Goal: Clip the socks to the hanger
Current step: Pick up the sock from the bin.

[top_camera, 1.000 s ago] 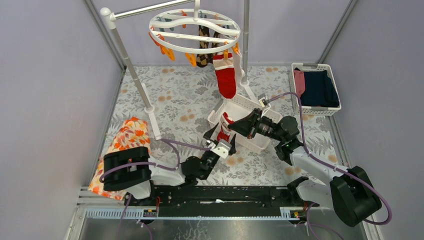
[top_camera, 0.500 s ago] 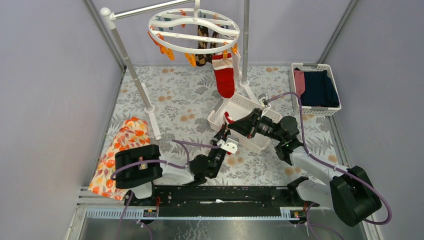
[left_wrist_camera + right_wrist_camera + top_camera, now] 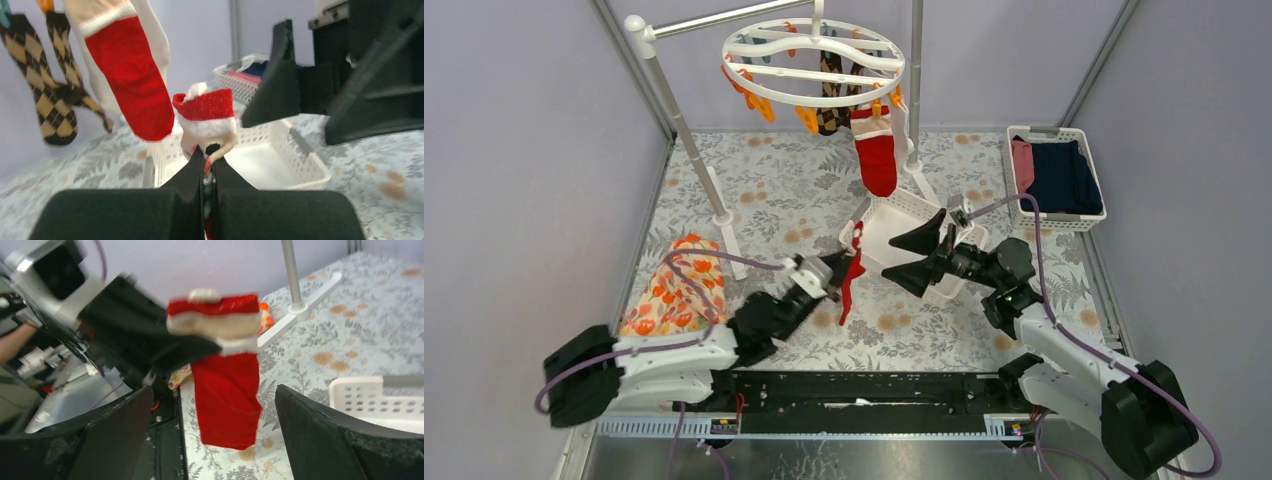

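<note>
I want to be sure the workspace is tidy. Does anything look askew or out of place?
The white basket in the middle sits turned diagonally, while the basket of folded clothes at the right lies roughly square to the table. Nothing looks spilled or damaged.

Our two arms met tip to tip, one pinching, one gaping.
We held our left arm up, stretched forward and rightward, the left gripper (image 3: 844, 268) clamped tight on a red sock (image 3: 847, 292). Our right arm leaned leftward, the right gripper (image 3: 911, 259) just ahead of those fingertips, fingers spread wide.
</note>
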Tool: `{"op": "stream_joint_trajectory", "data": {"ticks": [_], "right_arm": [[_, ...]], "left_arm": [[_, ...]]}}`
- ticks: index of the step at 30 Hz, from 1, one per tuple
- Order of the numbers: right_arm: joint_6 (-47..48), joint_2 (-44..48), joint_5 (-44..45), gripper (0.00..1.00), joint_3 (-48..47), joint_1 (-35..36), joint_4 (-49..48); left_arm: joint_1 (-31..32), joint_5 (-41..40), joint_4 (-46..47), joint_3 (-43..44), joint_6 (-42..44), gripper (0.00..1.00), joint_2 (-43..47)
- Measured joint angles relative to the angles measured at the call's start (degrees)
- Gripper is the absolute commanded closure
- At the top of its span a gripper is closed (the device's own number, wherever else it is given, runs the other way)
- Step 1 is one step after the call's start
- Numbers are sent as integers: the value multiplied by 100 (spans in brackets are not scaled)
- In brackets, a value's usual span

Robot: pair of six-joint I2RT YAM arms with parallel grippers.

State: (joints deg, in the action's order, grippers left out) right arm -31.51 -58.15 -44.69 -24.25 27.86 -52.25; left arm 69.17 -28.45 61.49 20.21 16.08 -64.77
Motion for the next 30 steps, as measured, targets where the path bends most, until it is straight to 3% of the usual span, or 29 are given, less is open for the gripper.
{"op": "stream_joint_trajectory", "data": {"ticks": [3,6,9,13,19,26,30], "right_arm": [[514,483,-81,0,170,0,-85],[872,833,-153,0,507,0,-409],[984,734,-339,0,693,2,-841],[688,63,-726,0,741,2,-1790],[177,-529,-1091,10,763,7,-2673],[133,-546,-1309,19,697,118,-2669],[271,-566,-1355,33,575,330,-2435]], "left_arm": [[-1180,2000,-765,-184,-942,100,1119],[-2214,3989,-1099,-284,-1676,100,1576],[-2857,5886,-901,-286,-2389,100,1338],[-3121,7893,238,-240,-3641,100,149],[-3178,9162,1738,9,-5195,100,-1198],[-3388,9304,2369,28,-5604,100,-1023],[-3445,9202,2468,20,-5641,100,-973]]}}
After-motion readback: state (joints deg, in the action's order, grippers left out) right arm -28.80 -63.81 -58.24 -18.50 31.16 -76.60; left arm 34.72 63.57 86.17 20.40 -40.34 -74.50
